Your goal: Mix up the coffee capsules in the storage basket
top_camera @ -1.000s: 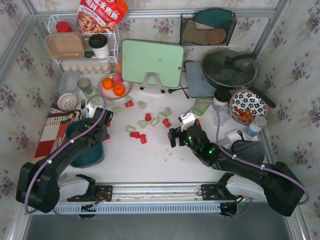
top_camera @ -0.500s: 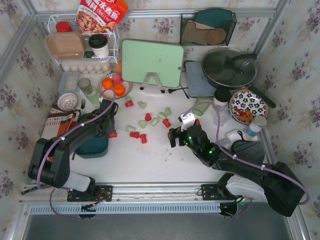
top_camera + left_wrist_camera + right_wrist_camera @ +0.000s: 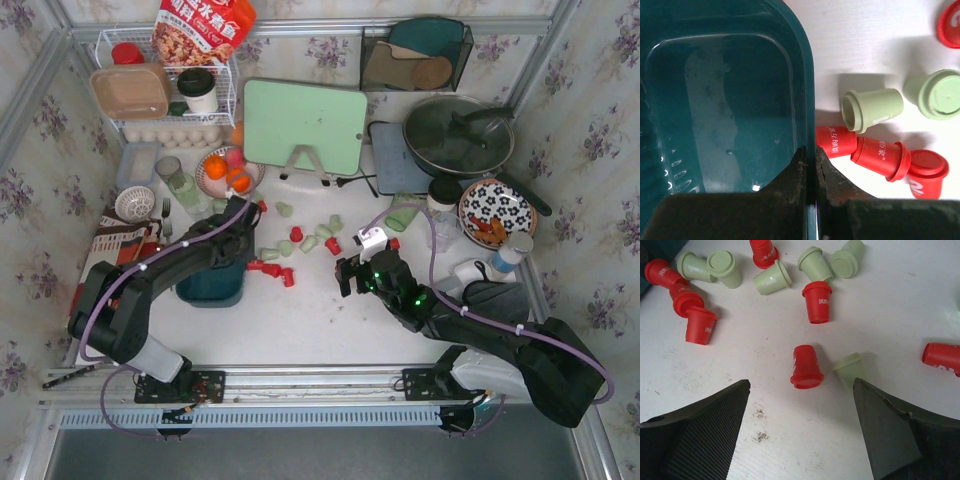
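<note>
You are holding the storage basket (image 3: 801, 75) by its wall: the left gripper (image 3: 810, 161) is pinching the rim, one finger inside and one outside. The tub is sitting left of the middle of the table (image 3: 300, 325), toward the near edge. Judging from the left wrist view, you are only starting. The basket's glossy dark teal floor is showing bare in the part you can see, while the coffee capsules (image 3: 805, 367) are lying scattered over the middle of the table, a few red ones just beside the basket's outer wall. Gathering them into the tub and mixing them is all waiting to be done. The right gripper (image 3: 800, 405) is hovering over the scatter with its ribbed black fingers spread wide, holding nothing. The capsules are small tapered cups with flanged rims, looking like smooth hard plastic, some bright red with white print, some matte mint green, many lying on their sides. The tabletop is showing white and scuffed.
</note>
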Motion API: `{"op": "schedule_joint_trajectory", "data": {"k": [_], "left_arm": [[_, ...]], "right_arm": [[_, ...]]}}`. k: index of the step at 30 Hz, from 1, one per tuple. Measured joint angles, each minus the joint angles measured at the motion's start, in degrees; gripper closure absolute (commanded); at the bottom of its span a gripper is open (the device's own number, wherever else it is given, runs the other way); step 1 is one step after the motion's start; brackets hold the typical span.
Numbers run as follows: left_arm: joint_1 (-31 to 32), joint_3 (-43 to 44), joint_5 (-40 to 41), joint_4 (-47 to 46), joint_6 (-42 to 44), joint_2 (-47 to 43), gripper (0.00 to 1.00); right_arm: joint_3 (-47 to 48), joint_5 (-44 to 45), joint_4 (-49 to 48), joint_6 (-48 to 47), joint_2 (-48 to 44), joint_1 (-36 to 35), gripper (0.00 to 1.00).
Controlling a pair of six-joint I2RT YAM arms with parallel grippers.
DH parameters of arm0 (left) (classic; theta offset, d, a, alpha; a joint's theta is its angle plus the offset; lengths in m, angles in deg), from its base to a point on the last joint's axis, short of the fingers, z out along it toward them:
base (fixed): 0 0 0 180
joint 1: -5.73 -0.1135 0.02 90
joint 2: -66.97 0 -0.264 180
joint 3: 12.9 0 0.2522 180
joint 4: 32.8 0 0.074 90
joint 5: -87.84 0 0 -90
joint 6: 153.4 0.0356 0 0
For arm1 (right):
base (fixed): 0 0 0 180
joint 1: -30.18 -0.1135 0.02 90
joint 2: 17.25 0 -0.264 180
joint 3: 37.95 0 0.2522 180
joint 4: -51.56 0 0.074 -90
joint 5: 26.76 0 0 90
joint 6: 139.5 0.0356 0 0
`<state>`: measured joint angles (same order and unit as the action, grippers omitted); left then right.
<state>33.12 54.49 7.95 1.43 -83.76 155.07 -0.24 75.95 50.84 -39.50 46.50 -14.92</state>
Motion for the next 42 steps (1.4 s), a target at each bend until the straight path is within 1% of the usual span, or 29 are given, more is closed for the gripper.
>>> {"op": "schedule_joint_trajectory", "data": {"k": [6,13,19,25,30,32,36,39,42], "left_arm": [[2.5,1.0,2.0,0.9,-4.4,0.7,1.00],[3.7,-0.9,5.4,4.7,-10.8,-3.4,1.00],[4.8,-1.7,6.1,5.6,-12.9,-5.9,1.00],[7.9,0.7,10.1,9.2,-12.6,-5.9,1.00],[12.8,6.3,15.3,14.2,-9.9,-10.2,1.00],[13.9,8.3,16.8,15.3,-8.6,-12.1,1.00],[15.9,10.2,18.6,16.9,-6.0,-16.3,1.00],[16.7,9.9,18.6,17.0,-3.7,-19.2,1.00],[17.4,8.9,18.3,16.1,-1.6,-21.5,1.00]], "right_arm": [[0.0,0.1,0.0,-0.1,0.3,0.0,0.07],[0.0,0.0,0.0,-0.1,0.5,-0.1,0.07],[0.1,0.0,-0.1,-0.1,1.7,-0.3,0.07],[0.2,1.1,-0.2,-0.3,0.7,-0.6,0.07],[-0.9,3.6,-1.1,-0.2,-1.9,-0.6,0.07],[-0.8,6.4,-1.0,0.3,-2.6,-0.6,0.07],[1.2,15.0,0.9,3.5,-2.3,-0.3,0.07],[2.3,18.9,1.8,6.2,-1.1,2.5,0.07],[3.1,19.0,2.8,9.2,0.0,8.9,0.07]]}}
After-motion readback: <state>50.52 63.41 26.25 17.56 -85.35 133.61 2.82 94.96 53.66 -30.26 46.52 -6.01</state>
